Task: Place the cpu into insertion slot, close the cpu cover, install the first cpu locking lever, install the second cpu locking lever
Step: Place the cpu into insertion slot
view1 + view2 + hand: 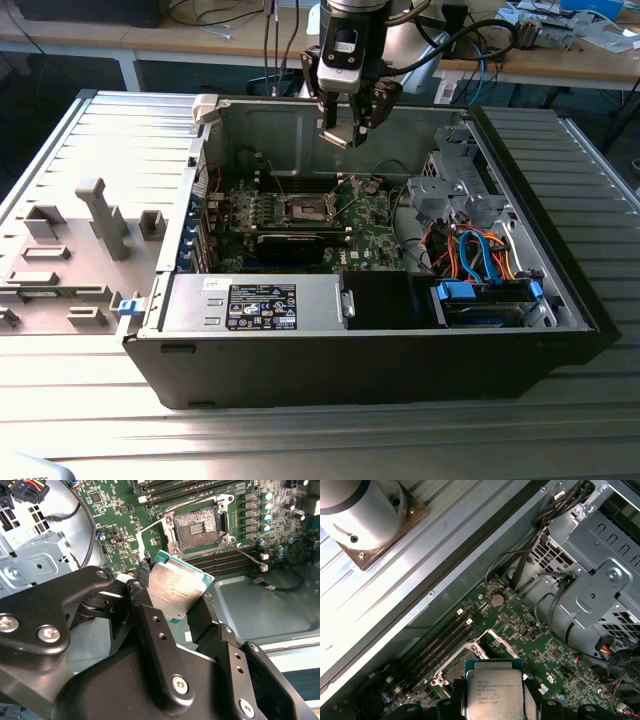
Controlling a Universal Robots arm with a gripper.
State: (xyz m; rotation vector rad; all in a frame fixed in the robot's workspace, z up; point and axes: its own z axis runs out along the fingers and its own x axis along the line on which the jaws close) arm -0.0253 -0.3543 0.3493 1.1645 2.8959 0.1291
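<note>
Gripping a small square chip (176, 586) by two opposite edges, the end effector (174, 591) is closed on it, fingers (202, 611) pressed to its sides. The chip lies flat between them, with its silvery top turned toward both wrist cameras and a thin green edge showing round the metal.

In the exterior view the end effector (350, 128) hangs over the open computer case (300, 375), up near the case's far wall and well above the green circuit board (372, 228). The chip touches nothing but the fingers.

Below it the socket (197, 526) is uncovered, its dark centre and silver rim in plain sight. Its thin metal cover (150, 534) is swung up at one side of the socket. A thin wire lever (247, 556) sticks out loose from a socket corner, across the long memory slots (212, 561) that run just beside the socket.

A long black card (290, 243) lies across the board near the socket, on the side toward the grey power box (260, 305). To the exterior view's right stand a metal drive cage (450, 190) and a tangle of orange and blue cables (480, 250). A coin battery (496, 600) sits on the board between the socket and the cage. A grey plate with upright blocks and part holders lies to the exterior view's left, and everything rests on a ribbed counter (300, 440).
</note>
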